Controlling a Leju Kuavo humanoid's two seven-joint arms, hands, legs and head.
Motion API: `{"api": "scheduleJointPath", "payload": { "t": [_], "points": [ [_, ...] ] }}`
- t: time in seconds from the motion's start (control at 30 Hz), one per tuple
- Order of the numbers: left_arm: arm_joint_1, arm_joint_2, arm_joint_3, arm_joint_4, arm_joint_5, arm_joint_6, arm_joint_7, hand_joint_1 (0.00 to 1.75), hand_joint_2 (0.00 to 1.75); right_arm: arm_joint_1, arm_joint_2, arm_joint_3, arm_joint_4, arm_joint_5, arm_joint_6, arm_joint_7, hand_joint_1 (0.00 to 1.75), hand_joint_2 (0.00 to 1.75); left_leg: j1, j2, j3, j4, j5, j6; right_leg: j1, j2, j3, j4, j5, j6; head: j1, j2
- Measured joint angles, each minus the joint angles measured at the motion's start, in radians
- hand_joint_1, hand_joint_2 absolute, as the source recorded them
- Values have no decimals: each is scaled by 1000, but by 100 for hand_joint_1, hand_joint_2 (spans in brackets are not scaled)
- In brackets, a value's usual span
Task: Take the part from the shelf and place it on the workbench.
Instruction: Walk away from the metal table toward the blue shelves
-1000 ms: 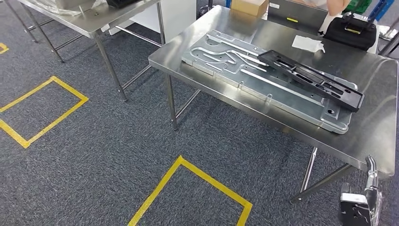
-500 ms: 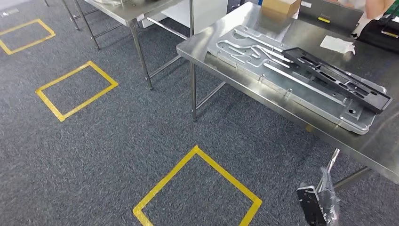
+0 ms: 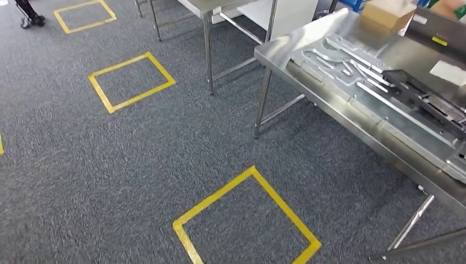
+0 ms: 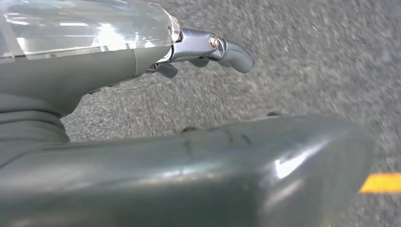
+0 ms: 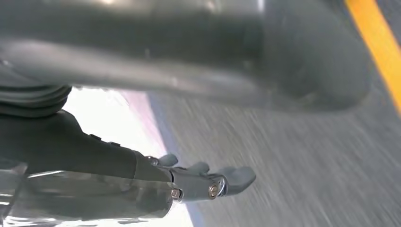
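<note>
grey carpet floor (image 3: 137,165) with yellow taped squares (image 3: 244,220) — steel-legged metal surface (image 3: 286,47) at right, another behind.

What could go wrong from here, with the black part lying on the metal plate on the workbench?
1. The black part lies loose on the grey metal plate, not seated flat; a knock to the workbench could shift it.
2. The table legs stand near the robot's path, so a foot might catch one.
3. The left robot hand and right robot hand hang empty with fingers out; a swing might clip the bench edge.
</note>
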Motion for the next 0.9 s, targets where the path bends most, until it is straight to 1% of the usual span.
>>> {"api": "scheduleJointPath", "payload": {
  "t": [0.03,0.07,0.1,0.13,0.17,0.2,0.23,0.27,0.3,0.33,0.37,0.4,0.43,0.47,0.5,0.53,0.57,0.6,0.63,0.67,0.7,0.73,0.77,0.8,0.83,0.87,0.9],
  "points": [
    [0,1,-1,0,-2,-1,-2,0,0,0,-1,-12,20,-13,17,30,0,0,-2,-7,-5,0,4,6,-3,35,-27,61,-37,3,0,0],
    [0,1,-2,0,-6,-1,-4,0,0,2,-1,-25,38,-25,31,56,0,0,-4,-16,-11,0,7,10,-5,54,-59,131,-73,4,0,0],
    [1,2,-3,0,-10,-2,-4,0,0,4,-1,-37,52,-35,40,77,0,0,-7,-27,-15,1,10,12,-5,62,-86,188,-95,5,0,0],
    [1,3,-5,0,-14,-3,-4,0,0,5,-1,-48,65,-44,46,93,0,0,-10,-39,-19,3,11,13,-5,65,-100,217,-96,4,0,0],
    [2,4,-6,0,-19,-3,-3,0,0,5,-1,-59,75,-53,51,102,0,0,-12,-53,-20,5,12,13,-5,67,-95,206,-77,2,0,0],
    [2,6,-9,0,-24,-3,-2,0,0,5,0,-68,83,-61,55,107,0,0,-14,-65,-21,8,12,12,-5,72,-73,158,-41,-2,0,0],
    [2,8,-12,0,-30,-4,-1,0,0,4,0,-78,90,-69,57,108,0,0,-14,-77,-21,11,12,11,-5,89,-42,87,-1,-7,0,0],
    [2,9,-15,0,-35,-5,-1,0,0,4,0,-87,96,-76,57,107,0,0,-16,-88,-23,15,12,8,-6,110,-13,22,27,-12,0,0],
    [1,11,-20,0,-41,-7,-2,0,0,3,1,-96,102,-83,58,102,0,0,-17,-99,-27,18,13,4,-5,127,6,-24,43,-16,0,0],
    [1,12,-24,0,-47,-10,-3,0,0,1,2,-106,106,-88,57,96,0,0,-17,-109,-32,19,15,-2,-4,139,14,-47,47,-19,0,0],
    [2,14,-29,0,-53,-14,-5,0,0,-2,3,-115,110,-94,57,88,0,0,-16,-119,-37,20,18,-9,-3,136,14,-51,46,-22,0,0],
    [4,17,-33,0,-59,-18,-6,0,0,-5,5,-122,113,-98,57,79,0,0,-16,-129,-40,18,21,-15,-3,126,14,-54,48,-26,0,0],
    [6,21,-37,0,-63,-21,-7,0,0,-7,8,-129,115,-102,57,71,0,0,-16,-129,-44,22,20,-21,-5,115,16,-59,52,-32,0,0],
    [7,25,-41,0,-68,-24,-8,0,0,-9,12,-135,117,-104,57,64,0,0,-16,-117,-52,37,9,-25,-7,103,18,-65,56,-39,0,0],
    [7,29,-45,0,-72,-27,-9,0,0,-10,15,-141,119,-105,57,57,0,0,-17,-97,-69,74,-15,-29,-9,90,20,-71,59,-46,-1,0],
    [6,32,-50,0,-76,-29,-10,0,0,-10,17,-146,121,-106,56,51,0,0,-15,-72,-96,132,-48,-33,-8,76,21,-74,61,-50,-1,0],
    [4,34,-54,0,-78,-31,-11,0,0,-9,18,-151,123,-106,56,46,0,0,-13,-54,-128,201,-82,-37,-7,63,21,-74,61,-52,-2,0],
    [4,36,-57,0,-80,-33,-11,0,0,-9,19,-156,125,-106,56,42,0,0,-10,-44,-157,265,-107,-41,-5,50,20,-73,61,-53,-2,0],
    [4,38,-59,0,-80,-34,-11,0,0,-9,20,-159,127,-106,56,39,0,0,-7,-38,-171,300,-115,-45,-4,37,19,-73,60,-53,-2,0],
    [5,39,-60,0,-80,-36,-11,0,0,-10,21,-162,128,-106,57,37,0,0,-5,-34,-166,297,-104,-47,-4,25,19,-72,60,-52,-2,0],
    [6,41,-60,0,-80,-38,-10,0,0,-11,23,-165,129,-105,57,35,0,0,-4,-28,-141,253,-77,-48,-4,14,20,-70,58,-51,-2,0],
    [6,43,-61,0,-79,-40,-9,0,0,-12,24,-166,130,-104,58,34,0,0,-3,-15,-99,180,-43,-48,-5,4,21,-69,57,-48,-2,0],
    [5,45,-61,0,-78,-43,-7,0,0,-13,26,-167,131,-103,60,34,0,0,-6,3,-60,107,-20,-45,-3,-6,22,-66,54,-44,-2,0],
    [4,46,-61,0,-75,-47,-6,0,0,-13,27,-168,132,-102,62,36,0,0,-8,16,-31,52,-4,-41,-1,-13,22,-64,52,-39,-1,0],
    [3,46,-61,0,-71,-54,-4,0,0,-14,27,-168,133,-102,65,38,0,0,-11,24,-17,22,0,-35,1,-20,23,-63,50,-34,-1,0],
    [3,47,-61,0,-67,-64,-4,0,0,-17,28,-168,133,-101,67,42,0,0,-14,23,-17,15,-5,-28,3,-27,24,-64,47,-27,-1,0],
    [4,47,-60,0,-62,-73,-3,0,0,-21,29,-169,134,-101,69,46,0,0,-14,12,-18,13,-5,-21,3,-34,26,-65,45,-21,-1,0]
  ]
}}
